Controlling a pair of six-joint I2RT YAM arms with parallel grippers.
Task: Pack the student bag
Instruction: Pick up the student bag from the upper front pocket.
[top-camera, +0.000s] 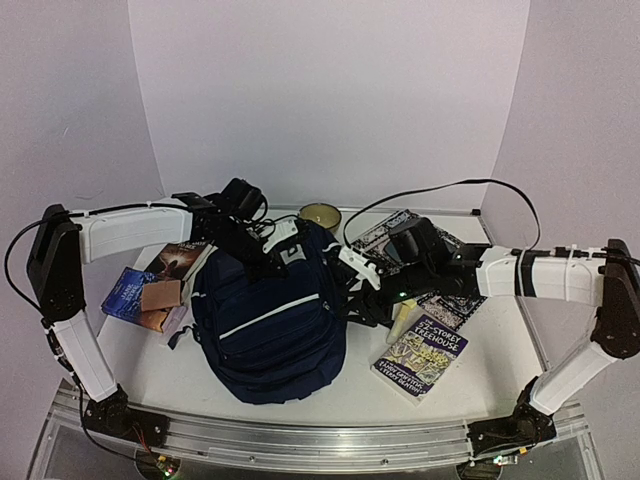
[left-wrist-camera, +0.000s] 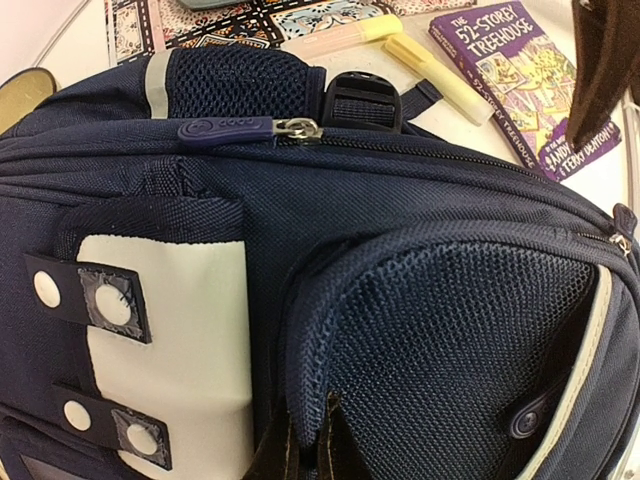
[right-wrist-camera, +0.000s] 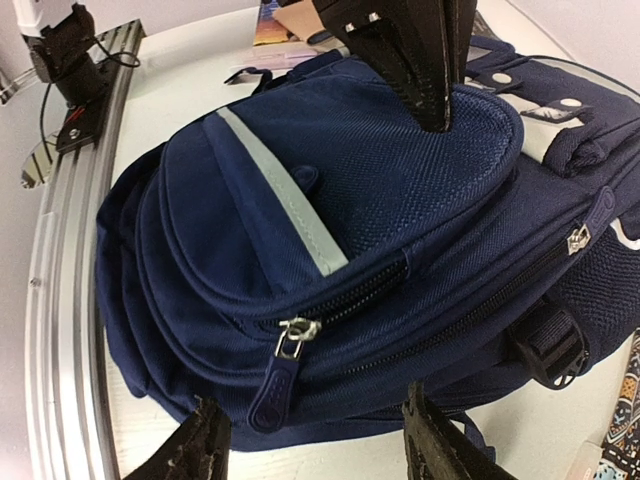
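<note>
The left gripper (left-wrist-camera: 300, 452) is closed tight, its tips pinching a ridge of fabric on the bag (top-camera: 270, 320) at the edge of the mesh-fronted pocket, next to the white patch (left-wrist-camera: 165, 340). The right gripper (right-wrist-camera: 312, 405) stands partly open with nothing in it, facing the bag's side, where a zip pull (right-wrist-camera: 283, 352) hangs in line with the gap between its fingers. The bag lies in the middle of the table (top-camera: 200, 385), with a pile of books (top-camera: 150, 290) just beside it on the left and a purple book (top-camera: 422, 355) near it on the right.
</note>
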